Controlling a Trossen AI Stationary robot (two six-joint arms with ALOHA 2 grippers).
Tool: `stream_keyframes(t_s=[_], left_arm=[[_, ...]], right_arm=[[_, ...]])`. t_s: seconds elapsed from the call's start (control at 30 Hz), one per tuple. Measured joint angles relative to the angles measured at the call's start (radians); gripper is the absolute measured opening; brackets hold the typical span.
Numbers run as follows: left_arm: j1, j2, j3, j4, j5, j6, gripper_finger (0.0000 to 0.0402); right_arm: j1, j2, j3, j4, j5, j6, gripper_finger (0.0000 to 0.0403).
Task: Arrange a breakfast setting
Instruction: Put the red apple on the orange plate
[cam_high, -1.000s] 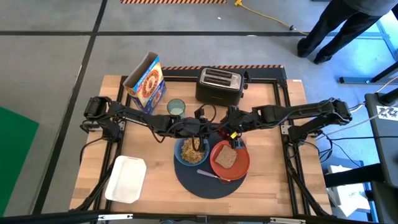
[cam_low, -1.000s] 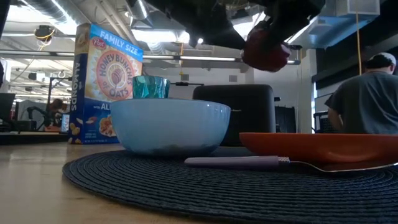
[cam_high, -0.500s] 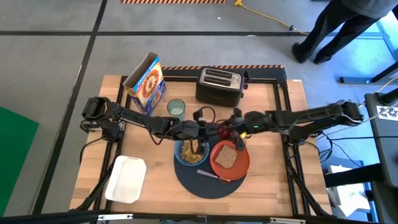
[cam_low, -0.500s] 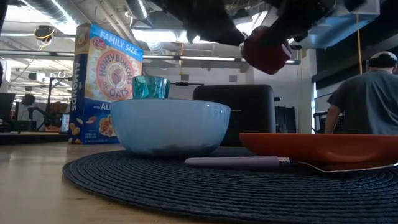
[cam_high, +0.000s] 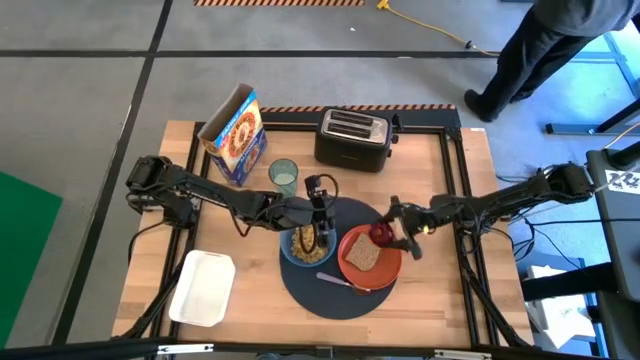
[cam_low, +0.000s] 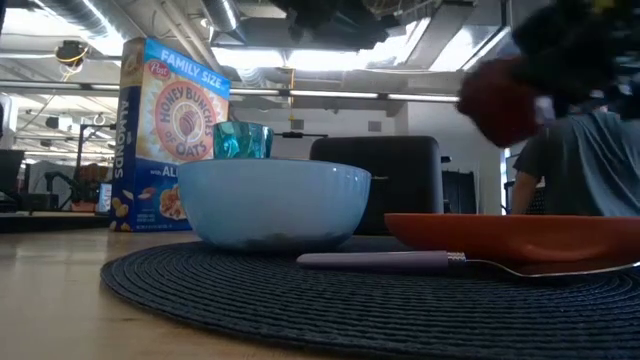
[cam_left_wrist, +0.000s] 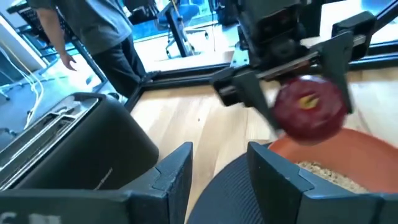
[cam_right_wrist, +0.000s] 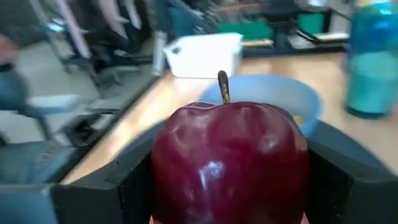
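A red apple is held in my right gripper above the far right rim of the orange-red plate. It also shows in the low view. A toast slice lies on the plate. The plate, the blue bowl and the metal spoon rest on the round dark mat. The clear greenish glass stands beyond the mat. My left gripper is open and empty above the bowl. My right gripper pinches the apple's two opposite sides between its two fingers. The fingers come about level from the table's right side. The apple sits upright with its stem up, lifted clear above the plate.
A cereal box and a dark toaster stand at the table's far side. A white rectangular tub lies at the near left. A person stands in the room beyond the table's right side.
My right gripper has carried the apple toward the table's right edge and a little nearer and lower, away from my left gripper, to above the plate's far right rim. The apple stays upright in its hold.
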Motion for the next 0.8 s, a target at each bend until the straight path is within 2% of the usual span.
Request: stream_keyframes(t_s=[0.17, 0.33, 0.43, 0.8], left_arm=[[0.004, 0.001, 0.000, -0.003, 0.000, 0.000, 0.0147], [0.011, 0.001, 0.000, -0.002, 0.006, 0.001, 0.0147], [0.023, 0.001, 0.000, -0.002, 0.008, 0.000, 0.0147], [0.030, 0.001, 0.000, -0.006, 0.010, 0.000, 0.0147]], right_arm=[[0.085, 0.028, -0.087, 0.104, -0.042, -0.038, 0.0288], [0.165, 0.087, -0.097, 0.121, -0.038, -0.057, 0.0294], [0.203, 0.144, -0.097, 0.192, 0.001, -0.060, 0.0294], [0.224, 0.366, -0.096, 0.392, 0.058, -0.063, 0.0296]])
